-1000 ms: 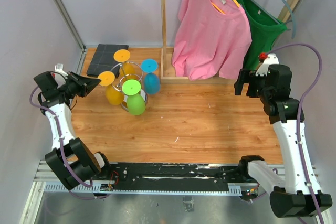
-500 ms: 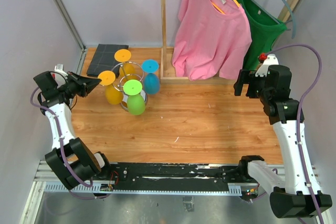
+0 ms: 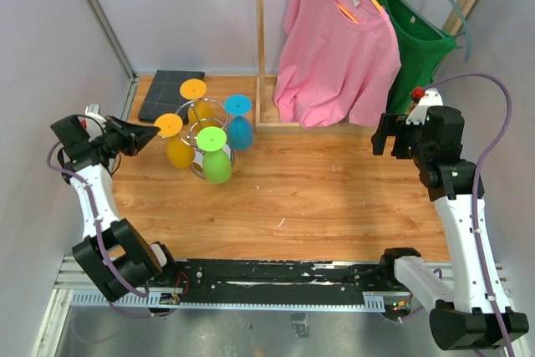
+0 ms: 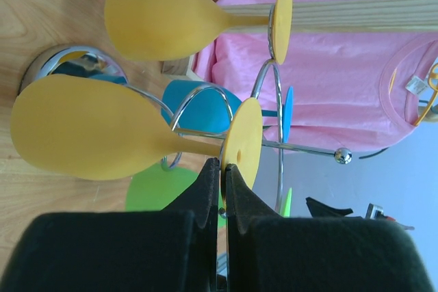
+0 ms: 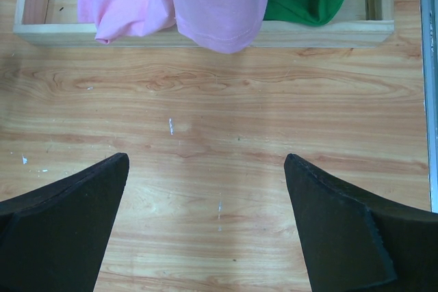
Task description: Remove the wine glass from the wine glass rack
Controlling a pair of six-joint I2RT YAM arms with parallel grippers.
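Note:
The chrome wine glass rack (image 3: 204,109) stands at the back left of the wooden table, and several coloured glasses hang on it upside down. The nearest yellow wine glass (image 3: 180,152) hangs on the left side, its round foot (image 3: 169,124) facing my left gripper (image 3: 155,129). In the left wrist view my left gripper (image 4: 223,167) is shut on the rim of that yellow foot (image 4: 245,138), while the stem still lies in the rack's wire loop (image 4: 205,97). My right gripper (image 3: 386,135) hangs open over bare wood at the right (image 5: 205,158), holding nothing.
A second yellow glass (image 3: 199,109), a blue glass (image 3: 241,133) and a green glass (image 3: 217,166) hang on the same rack. A dark folded cloth (image 3: 171,94) lies behind it. The wooden clothes rack (image 3: 260,39) holds a pink shirt (image 3: 338,48) and a green shirt (image 3: 414,31).
My left jaws have closed the last bit onto the yellow glass's foot. The rack and its glasses have shifted very slightly left. The right arm has not moved.

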